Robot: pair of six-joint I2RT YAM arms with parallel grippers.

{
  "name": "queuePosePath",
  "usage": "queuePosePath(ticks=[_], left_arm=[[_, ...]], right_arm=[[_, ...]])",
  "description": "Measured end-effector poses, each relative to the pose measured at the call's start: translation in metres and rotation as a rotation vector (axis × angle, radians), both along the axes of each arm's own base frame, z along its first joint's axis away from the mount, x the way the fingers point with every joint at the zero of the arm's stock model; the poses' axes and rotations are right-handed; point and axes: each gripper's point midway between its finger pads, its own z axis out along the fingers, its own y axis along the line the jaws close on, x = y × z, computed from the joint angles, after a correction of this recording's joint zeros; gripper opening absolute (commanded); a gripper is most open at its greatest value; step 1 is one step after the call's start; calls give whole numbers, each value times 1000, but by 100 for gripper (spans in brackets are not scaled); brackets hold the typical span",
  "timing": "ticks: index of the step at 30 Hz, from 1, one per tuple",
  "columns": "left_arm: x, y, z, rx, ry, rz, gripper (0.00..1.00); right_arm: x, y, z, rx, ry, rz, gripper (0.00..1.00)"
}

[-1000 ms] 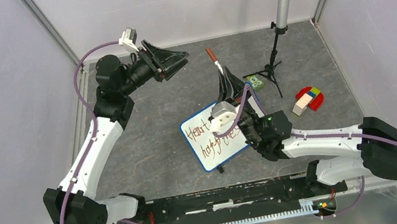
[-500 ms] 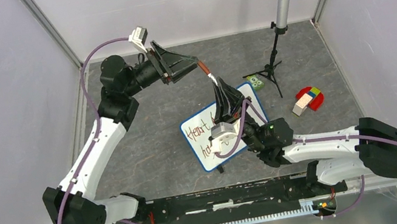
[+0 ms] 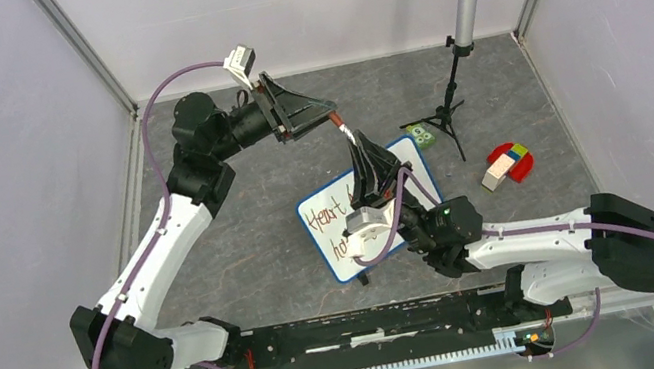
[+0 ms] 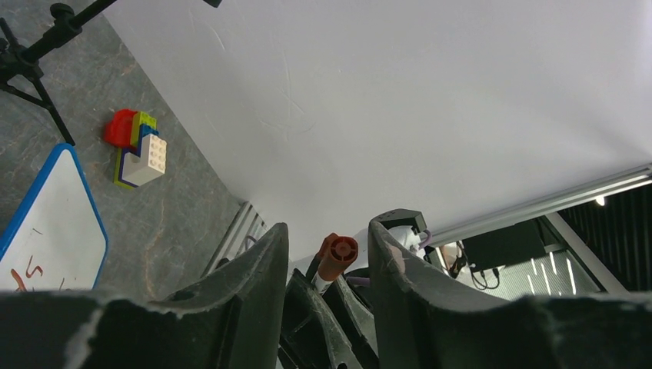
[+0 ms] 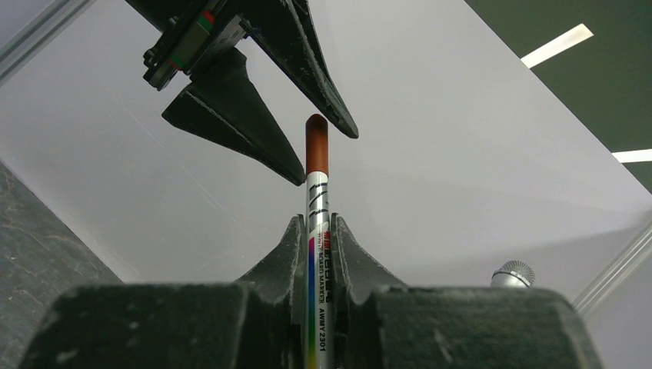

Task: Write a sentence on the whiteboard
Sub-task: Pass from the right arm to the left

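Right, over on the left, the left gripper hangs high above the grey table with its black fingers spread. The reddish-brown capped end of a slim white whiteboard marker sits in the gap between them. From the left wrist view neither finger seems to touch it.

Moving towards the middle, the marker slants up from the right gripper, which is pinched tight on its barrel, tip end up and under the cap. The pen is well clear of the board.

Below it, the small glossy whiteboard with the thin blue frame lies flat on the table, right in the centre. The sentence in thin reddish-brown handwriting is on it. "Heart" reads plainly on the upper line, and a second line begins beneath it. The right wrist covers the rest, so I can't say whether the last word is finished.

Further right stand a grey microphone on a black tripod and a little stack of coloured toy bricks, untouched.

My read is that the writing is done or very nearly so. What's left looks like dealing with the pen, either passing it across or seeing to that cap.
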Motion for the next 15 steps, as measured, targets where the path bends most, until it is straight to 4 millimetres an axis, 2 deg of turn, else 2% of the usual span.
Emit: queuePosePath(ticks=[7,14,15], left_arm=[[-1,-2,-1,8,-18,-4,34],[-3,-4,-1,11,-38,-10,3],[-3,-4,-1,12,-46,-8,3]], right_arm=[[-3,5,-2,-8,2,14,0],[-3,8,-5,-21,3,6,0],[-2,8,-4,-21,4,4,0]])
